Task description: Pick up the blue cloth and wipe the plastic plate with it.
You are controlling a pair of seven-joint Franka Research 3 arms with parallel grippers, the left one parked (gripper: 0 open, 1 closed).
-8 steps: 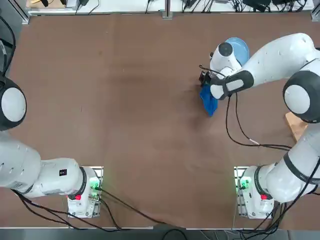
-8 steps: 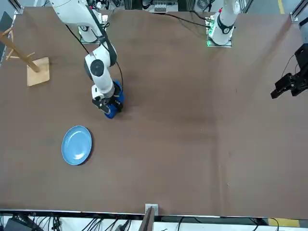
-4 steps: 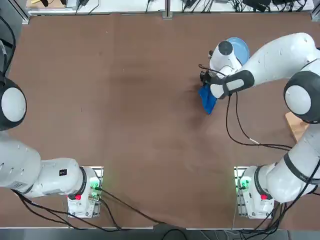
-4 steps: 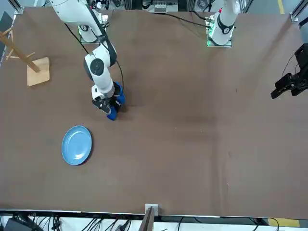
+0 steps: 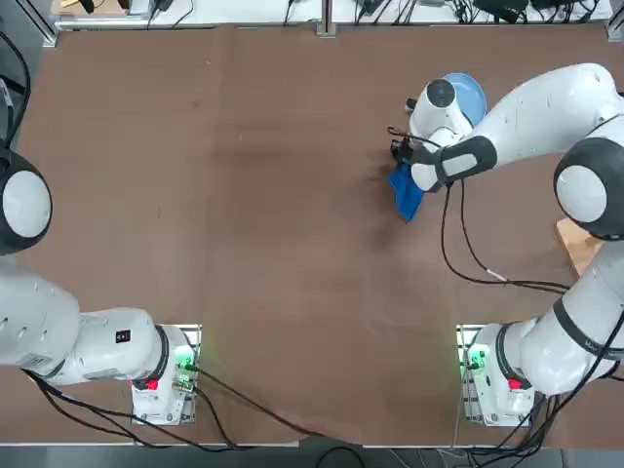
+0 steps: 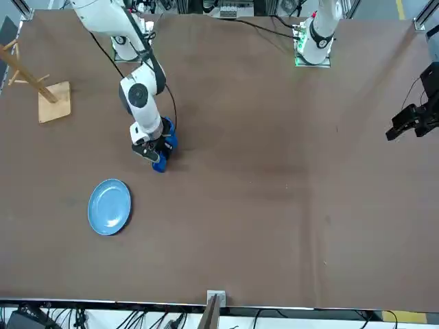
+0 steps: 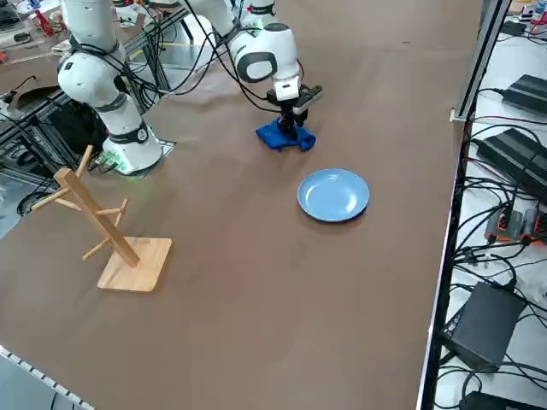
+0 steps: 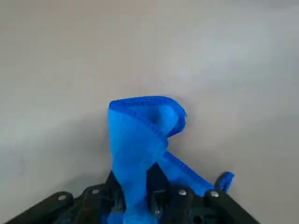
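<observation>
Brown table [image 5: 244,195] lay bare | right gripper [image 8: 138,196] clenched on blue cloth [image 8: 140,140] | plastic plate [image 7: 333,195] sat empty near gripper | wooden rack [image 7: 102,226] well apart

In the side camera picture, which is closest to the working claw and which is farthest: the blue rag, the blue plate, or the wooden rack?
From the right gripper:
1. Blue cloth: pinched in its jaws, hanging to the table.
2. Plastic plate: a short way off, toward the table's far edge.
3. Wooden rack: farthest, at the robot's right edge.
</observation>
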